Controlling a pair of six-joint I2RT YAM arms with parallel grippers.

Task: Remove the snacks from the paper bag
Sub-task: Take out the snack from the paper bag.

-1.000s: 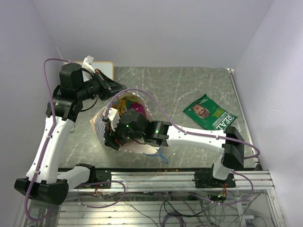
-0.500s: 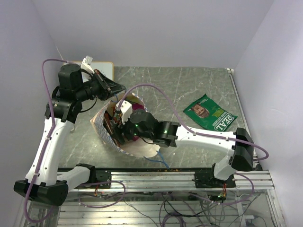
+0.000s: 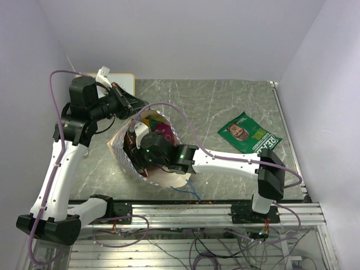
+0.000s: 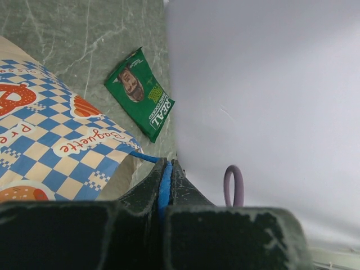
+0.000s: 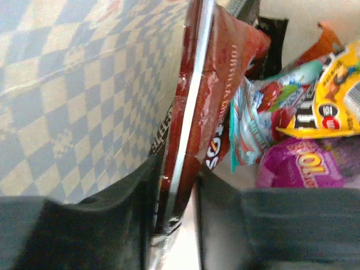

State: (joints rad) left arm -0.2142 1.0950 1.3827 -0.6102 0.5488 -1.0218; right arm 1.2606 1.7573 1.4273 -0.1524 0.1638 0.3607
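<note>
The paper bag [image 3: 167, 179] lies tilted on the table with its mouth up and toward the right. My left gripper [image 3: 136, 104] is shut on its blue cord handle [image 4: 163, 181] and holds the rim up; the checkered wall [image 4: 50, 135] shows below it. My right gripper [image 3: 136, 147] is inside the bag, shut on the edge of a red-brown packet [image 5: 194, 112] that lies against the checkered inner wall [image 5: 67, 101]. Beside it lie a purple packet [image 5: 298, 169], a yellow packet [image 5: 337, 101] and a teal-red packet [image 5: 256, 126]. A green chip bag [image 3: 249, 135] lies on the table to the right, also in the left wrist view [image 4: 139, 93].
A small whiteboard [image 3: 122, 82] leans at the back left corner behind my left arm. The bag's second blue handle [image 3: 189, 190] trails on the table near the front rail. Walls close in the left, back and right sides.
My right wrist shifted right and then back left inside the bag, and the bag's mouth changed shape around it. My left arm has held still on the handle.
</note>
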